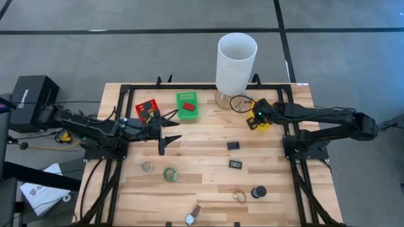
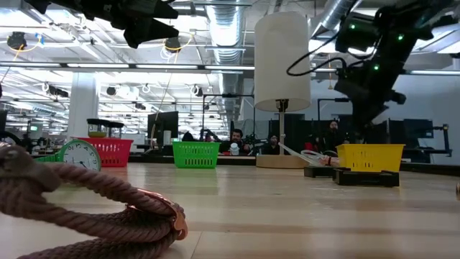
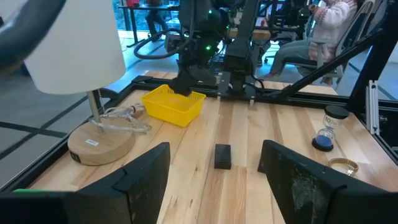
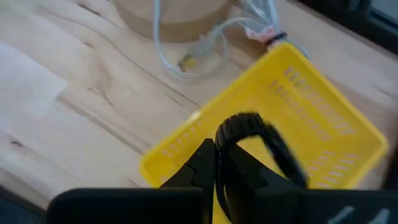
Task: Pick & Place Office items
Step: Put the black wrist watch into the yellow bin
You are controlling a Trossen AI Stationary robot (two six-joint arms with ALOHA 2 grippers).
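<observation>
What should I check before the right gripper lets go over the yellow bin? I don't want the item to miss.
1. Right gripper shut on the black ring: ok.
2. Gripper above the yellow bin: ok in the high view.
3. Ring over the bin's inside, not its rim: cannot tell; the wrist view shows it near one wall.
4. Bin standing flat on the table: ok in the low view.
5. Left gripper away from the bin, open: ok.
6. Cable outside the bin: ok.
</observation>
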